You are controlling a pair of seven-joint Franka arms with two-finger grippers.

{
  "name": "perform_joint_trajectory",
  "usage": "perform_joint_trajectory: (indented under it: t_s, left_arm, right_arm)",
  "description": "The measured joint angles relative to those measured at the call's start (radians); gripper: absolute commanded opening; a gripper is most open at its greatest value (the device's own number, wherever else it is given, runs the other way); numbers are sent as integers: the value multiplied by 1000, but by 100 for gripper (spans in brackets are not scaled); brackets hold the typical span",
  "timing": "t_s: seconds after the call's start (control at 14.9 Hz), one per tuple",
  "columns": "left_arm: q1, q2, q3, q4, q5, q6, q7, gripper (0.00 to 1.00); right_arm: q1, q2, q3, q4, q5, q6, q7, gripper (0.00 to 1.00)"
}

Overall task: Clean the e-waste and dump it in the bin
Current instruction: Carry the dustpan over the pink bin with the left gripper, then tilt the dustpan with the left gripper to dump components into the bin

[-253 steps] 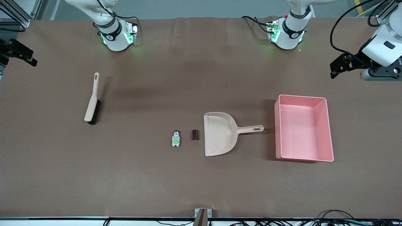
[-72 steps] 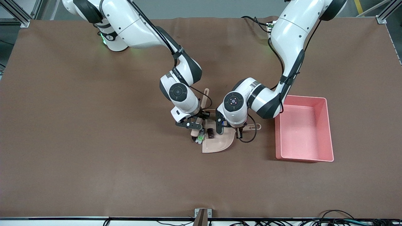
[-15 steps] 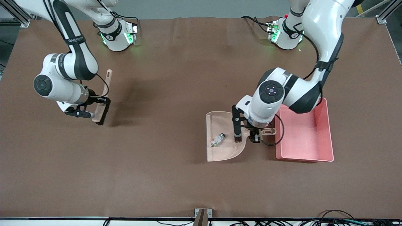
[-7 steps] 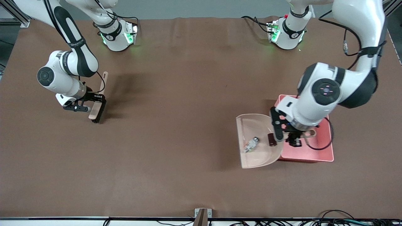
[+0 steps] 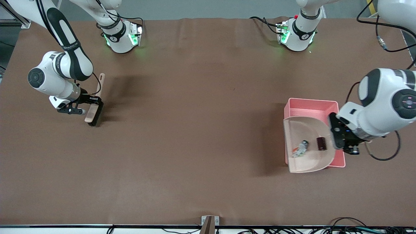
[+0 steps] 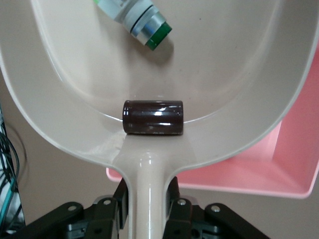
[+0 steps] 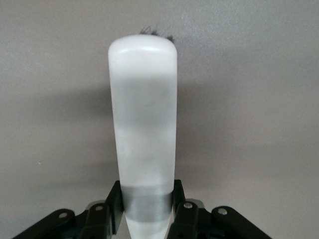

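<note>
The step in hand looks like the dumping. The left gripper (image 5: 347, 143) is clamped on the handle of the beige dustpan (image 5: 305, 162) and holds it in the air over the pink bin (image 5: 310, 104), at the bin's part nearer to the front camera. Both pieces of e-waste lie in the pan: the white-and-green switch part (image 5: 299, 149) near the middle of the pan, and the dark maroon cylinder (image 5: 321, 143) close to the handle end. In the left wrist view the cylinder (image 6: 153, 117) rests against the pan's back wall, just above the handle, and the jaws press the handle from both sides.

The pan seems almost level now, so I think the next move calls for a tilt of the wrist, mouth downward, so that the 2 parts slide out into the bin and not over its wall.

The right gripper (image 5: 84, 106) is at the right arm's end of the table, with its jaws closed on the handle of the brush (image 5: 94, 105), whose bristles are on or close to the table.

The table (image 5: 195, 130) is covered with a plain brown mat. Cables run along the edge nearest the front camera.
</note>
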Motion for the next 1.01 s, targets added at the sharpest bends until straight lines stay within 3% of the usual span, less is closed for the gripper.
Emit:
perform_joint_trajectory:
  t_s: [0.13, 0.34, 0.67, 1.01]
  left_arm:
    - [46, 0, 0, -8, 2, 0, 65, 2]
    - [86, 0, 0, -38, 70, 1, 100, 2]
    - [119, 0, 0, -88, 199, 6, 104, 2]
    - [125, 1, -3, -109, 321, 10, 76, 2]
  right_arm:
    - [-1, 5, 0, -1, 0, 0, 0, 4]
    - [-2, 15, 0, -1, 0, 0, 0, 20]
    - [-2, 28, 0, 0, 0, 15, 0, 27]
    - [-2, 29, 0, 1, 0, 21, 0, 58]
